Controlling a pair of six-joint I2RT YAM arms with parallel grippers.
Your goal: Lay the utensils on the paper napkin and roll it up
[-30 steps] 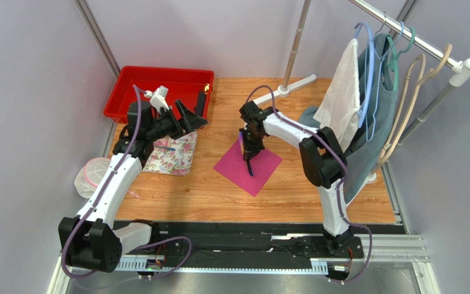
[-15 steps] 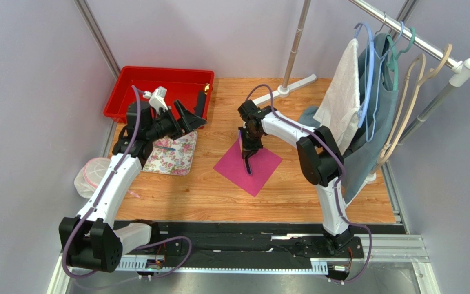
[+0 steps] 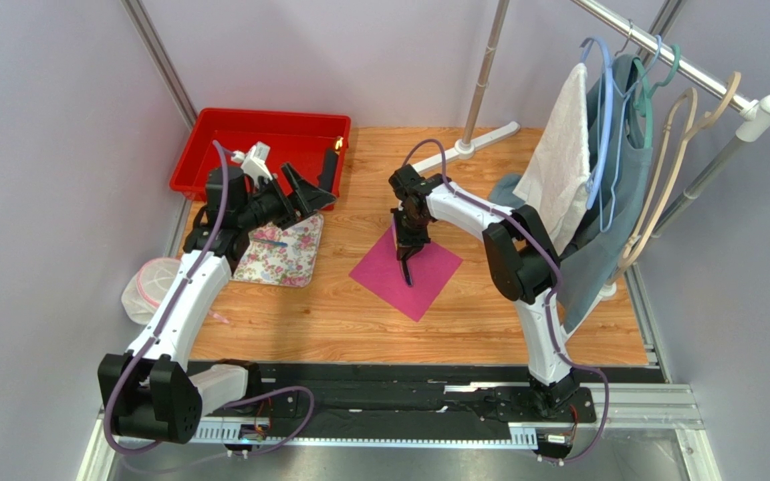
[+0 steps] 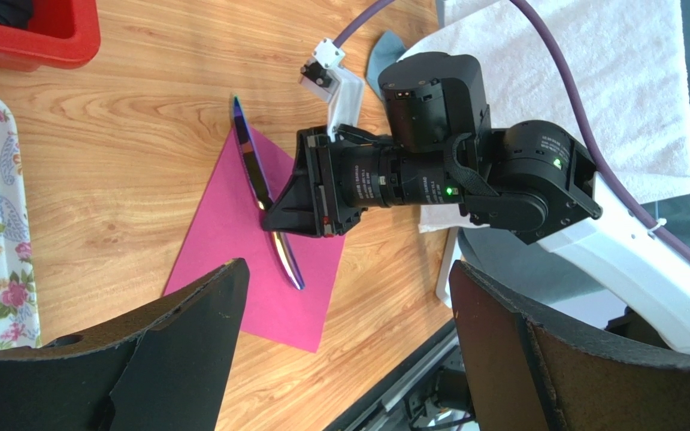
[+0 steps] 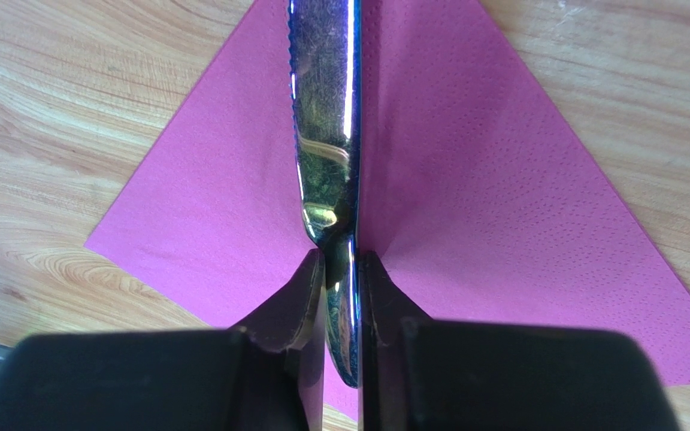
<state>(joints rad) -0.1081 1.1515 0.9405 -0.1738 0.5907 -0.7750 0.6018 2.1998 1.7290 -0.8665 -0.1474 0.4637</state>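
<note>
Napkin (image 3: 437,263) is a magenta square lying flat on the wooden bench (image 3: 359,321), about mid-bench, turned like a diamond with one corner toward the arms. The right claw (image 3: 409,244) is down over it, fingers clamped on a knife (image 3: 406,271). In the right wrist view the claw (image 5: 340,265) pinches the knife (image 5: 326,135) at the neck where blade meets handle. The shiny blade runs straight away along the napkin (image 5: 502,180) toward its far corner, serrated edge on the left. In the left wrist view the knife (image 4: 254,175) lies along the napkin (image 4: 232,269) diagonal with its tip just past the pink corner, over bare wood. Can't tell if the knife rests on the paper or sits just above it. The left claw (image 3: 309,185) is raised at the left side of the bench above a flowered tray (image 3: 294,256), near a red tray (image 3: 258,130). Its fingers (image 4: 187,314) are spread wide apart with nothing between them, pointed across at the right arm. A thin bluish piece (image 3: 275,241) shows on the flowered tray, too small to say which utensil. A clear plastic tub (image 3: 153,286) sits at the left edge. A clothes rack (image 3: 680,65) with hangers and a white towel (image 3: 560,150) stands on the right.
</note>
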